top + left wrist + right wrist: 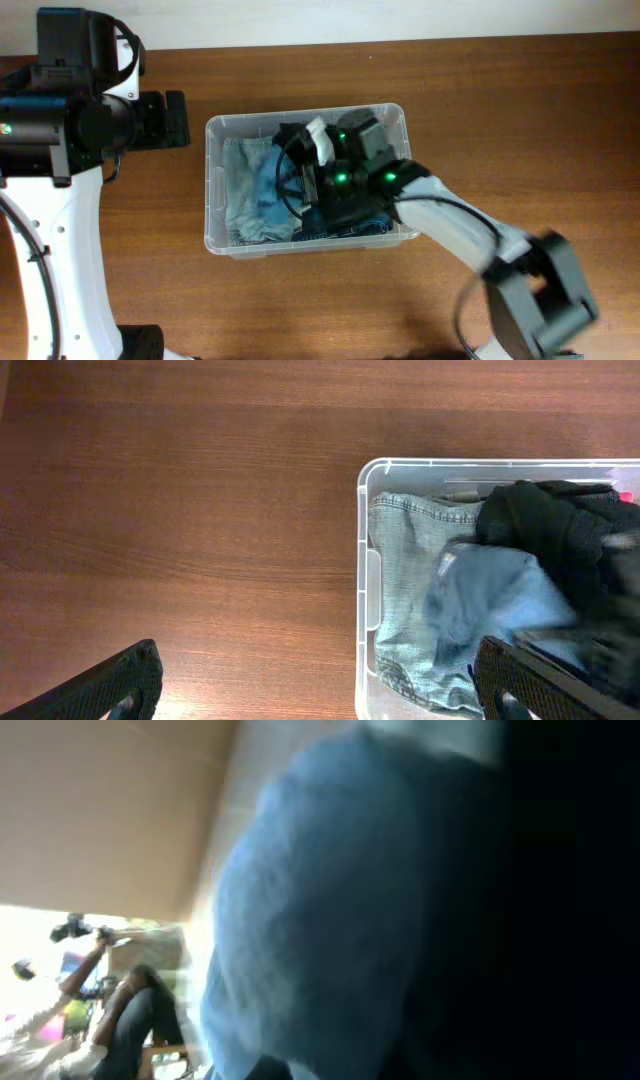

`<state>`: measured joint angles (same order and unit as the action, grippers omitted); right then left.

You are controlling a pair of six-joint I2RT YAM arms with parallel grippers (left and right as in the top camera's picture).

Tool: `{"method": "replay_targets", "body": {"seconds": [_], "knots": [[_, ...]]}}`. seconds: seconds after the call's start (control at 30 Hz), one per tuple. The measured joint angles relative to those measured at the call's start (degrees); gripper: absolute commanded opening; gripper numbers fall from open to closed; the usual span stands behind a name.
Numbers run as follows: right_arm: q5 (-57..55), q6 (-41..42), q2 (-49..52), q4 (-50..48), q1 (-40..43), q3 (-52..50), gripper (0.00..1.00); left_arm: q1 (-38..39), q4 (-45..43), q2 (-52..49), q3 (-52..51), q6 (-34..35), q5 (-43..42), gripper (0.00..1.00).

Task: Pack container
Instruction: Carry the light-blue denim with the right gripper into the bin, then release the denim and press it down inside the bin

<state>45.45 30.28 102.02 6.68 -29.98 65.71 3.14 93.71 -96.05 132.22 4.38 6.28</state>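
The clear plastic container (214, 180) stands mid-table, holding light blue denim clothing (255, 185) and a black garment (292, 135). My right gripper (305, 188) reaches down inside the container among the clothes, and its fingers are hidden. The right wrist view shows blurred blue cloth (320, 920) pressed close, so its jaws cannot be made out. My left gripper (185, 120) is open and empty, hovering over bare table just left of the container. The left wrist view shows the container's left end (366, 580), the denim (415, 580), the black garment (545, 520) and the spread fingers (320, 695).
The wooden table (500, 100) extends on all sides of the container. The right arm (460, 225) crosses the container's front right corner. The left arm's white base (60, 240) stands at the table's left edge.
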Motion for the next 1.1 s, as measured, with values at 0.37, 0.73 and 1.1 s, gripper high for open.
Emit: {"method": "replay_targets", "body": {"seconds": [0.37,0.73,1.1], "knots": [[-15.6,-5.7,1.0,23.8,0.1,5.8,0.56,0.0,0.0,0.0,0.0,0.0,0.0,1.0],[-30.0,-8.8,-9.2,34.1,0.9,17.3,0.16,0.0,0.0,0.0,0.0,0.0,0.0,1.0],[-30.4,-9.0,-0.1,32.9,-6.2,18.5,0.04,0.0,0.0,0.0,0.0,0.0,0.0,0.99]]}}
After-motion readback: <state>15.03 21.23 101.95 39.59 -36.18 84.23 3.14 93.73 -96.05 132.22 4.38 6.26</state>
